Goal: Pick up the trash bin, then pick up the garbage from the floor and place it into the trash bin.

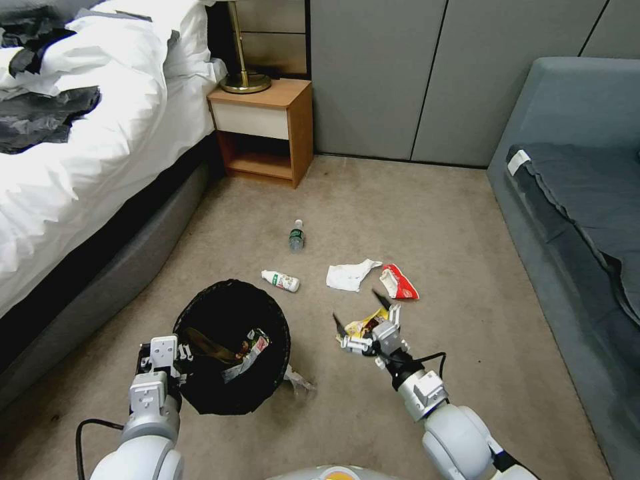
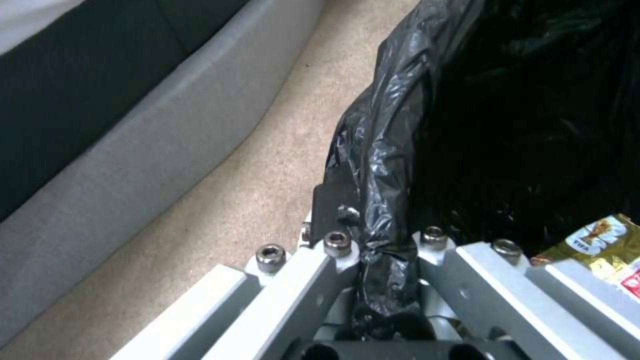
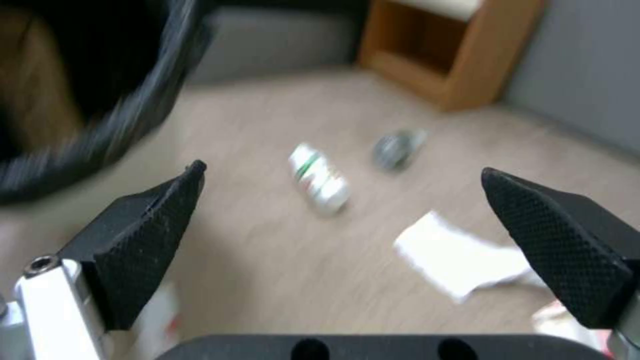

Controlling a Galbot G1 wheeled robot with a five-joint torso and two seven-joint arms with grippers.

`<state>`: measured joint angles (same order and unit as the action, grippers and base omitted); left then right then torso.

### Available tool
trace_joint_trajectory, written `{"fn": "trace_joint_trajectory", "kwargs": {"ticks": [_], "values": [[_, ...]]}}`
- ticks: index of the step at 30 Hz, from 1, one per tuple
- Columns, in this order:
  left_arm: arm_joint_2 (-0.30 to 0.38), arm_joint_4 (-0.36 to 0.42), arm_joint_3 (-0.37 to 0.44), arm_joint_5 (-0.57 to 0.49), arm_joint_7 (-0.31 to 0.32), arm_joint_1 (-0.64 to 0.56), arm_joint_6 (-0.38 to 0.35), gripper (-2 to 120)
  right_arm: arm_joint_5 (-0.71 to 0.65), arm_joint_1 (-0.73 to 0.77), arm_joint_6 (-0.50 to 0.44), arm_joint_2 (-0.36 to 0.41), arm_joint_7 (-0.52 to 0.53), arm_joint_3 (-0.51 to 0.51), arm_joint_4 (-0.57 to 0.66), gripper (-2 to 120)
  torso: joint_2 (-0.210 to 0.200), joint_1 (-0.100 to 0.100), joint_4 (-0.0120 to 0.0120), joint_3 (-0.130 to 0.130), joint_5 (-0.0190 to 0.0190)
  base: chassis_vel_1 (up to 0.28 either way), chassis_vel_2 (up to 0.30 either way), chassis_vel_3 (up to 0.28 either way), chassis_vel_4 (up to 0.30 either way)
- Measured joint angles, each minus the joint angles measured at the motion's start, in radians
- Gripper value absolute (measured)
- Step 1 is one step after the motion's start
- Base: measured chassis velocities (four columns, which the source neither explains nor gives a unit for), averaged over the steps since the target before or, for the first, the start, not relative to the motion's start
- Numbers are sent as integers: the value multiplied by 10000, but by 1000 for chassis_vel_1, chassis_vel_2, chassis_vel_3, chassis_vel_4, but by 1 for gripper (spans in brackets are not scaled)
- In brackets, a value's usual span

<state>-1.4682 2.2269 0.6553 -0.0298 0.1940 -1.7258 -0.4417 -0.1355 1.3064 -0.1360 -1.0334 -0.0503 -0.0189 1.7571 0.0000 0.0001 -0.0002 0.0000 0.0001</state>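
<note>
A: So, status check. Is the trash bin [image 1: 232, 347] picked up?

B: Held, as far as I can judge. The left gripper [image 2: 383, 250] is clamped on the bag-lined rim at the bin's 9 o'clock edge; the left wrist view shows black plastic pinched between its fingers. Whether the bin is clear of the carpet [image 1: 427, 220] I cannot tell.

A: Anything inside it?

B: Yes. A few wrappers [image 1: 243, 350] lie in the black liner, so part of the litter is already in.

A: And the right side?

B: The right gripper [image 1: 365, 325] hovers at the bin's 3 o'clock, jaws spread wide and holding nothing. A yellow wrapper [image 1: 365, 325] lies directly under it on the floor.

A: What is left on the floor?

B: That yellow wrapper; a red wrapper [image 1: 399, 282] and a white tissue [image 1: 349, 274] toward 12 to 1 o'clock of the gripper; a white bottle [image 1: 281, 281] at the bin's 12 o'clock; a clear bottle [image 1: 296, 236] beyond it, toward the nightstand [image 1: 263, 130]. A clear scrap [image 1: 298, 381] sits by the bin's 4 o'clock.

A: Verdict?

B: Roughly mid-task. Five or six pieces remain.
</note>
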Motion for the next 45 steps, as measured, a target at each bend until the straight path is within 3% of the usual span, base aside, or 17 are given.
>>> {"fn": "trace_joint_trajectory", "kwargs": {"ticks": [2, 3, 8, 13, 15, 17, 30, 45], "values": [[-7, 0, 29, -15, 9, 117, -55, 0, -627, -853, 606, 452, -134, -1074, -451, 100, 0, 0, 0, 0, -1, 0, 0, 0, 0], [-7, 0, 29, -15, 9, 117, -55, 0, -627, -853, 606, 452, -134, -1074, -451, 100, 0, 0, 0, 0, -1, 0, 0, 0, 0], [-101, -103, 32, -21, 20, 275, -99, 0, -1709, -2531, 1585, 652, -52, -3011, -1317, 100, 0, 0, 3, 0, -2, 0, 0, 0, 0], [-188, -236, 1, 25, 27, 358, -108, 0, -1931, -3750, 1789, 322, -18, -4579, -2518, 100, 0, 0, 2, 1, -4, 0, 0, 0, 0], [-196, -244, -7, 32, 27, 361, -108, 0, -1921, -3830, 1789, 256, -20, -4693, -2647, 100, 0, 0, 3, 1, -2, 0, 0, 0, 0], [-249, -313, -37, 78, 28, 395, -109, 0, -1705, -4208, 1712, -263, -51, -5131, -3381, 100, 0, 0, 1, 1, -3, 0, 0, 0, 0], [-293, -472, -40, 127, 38, 434, -109, 0, -764, -4500, 1253, -1969, -426, -5335, -5284, 100, -1, 0, 2, 1, -2, 0, 0, 0, 0], [-339, -477, -39, 151, 49, 335, -69, 0, -124, -4162, 804, -2654, -593, -5104, -6651, 100, 0, 0, 3, 0, -4, 0, 0, 0, 0]]}}
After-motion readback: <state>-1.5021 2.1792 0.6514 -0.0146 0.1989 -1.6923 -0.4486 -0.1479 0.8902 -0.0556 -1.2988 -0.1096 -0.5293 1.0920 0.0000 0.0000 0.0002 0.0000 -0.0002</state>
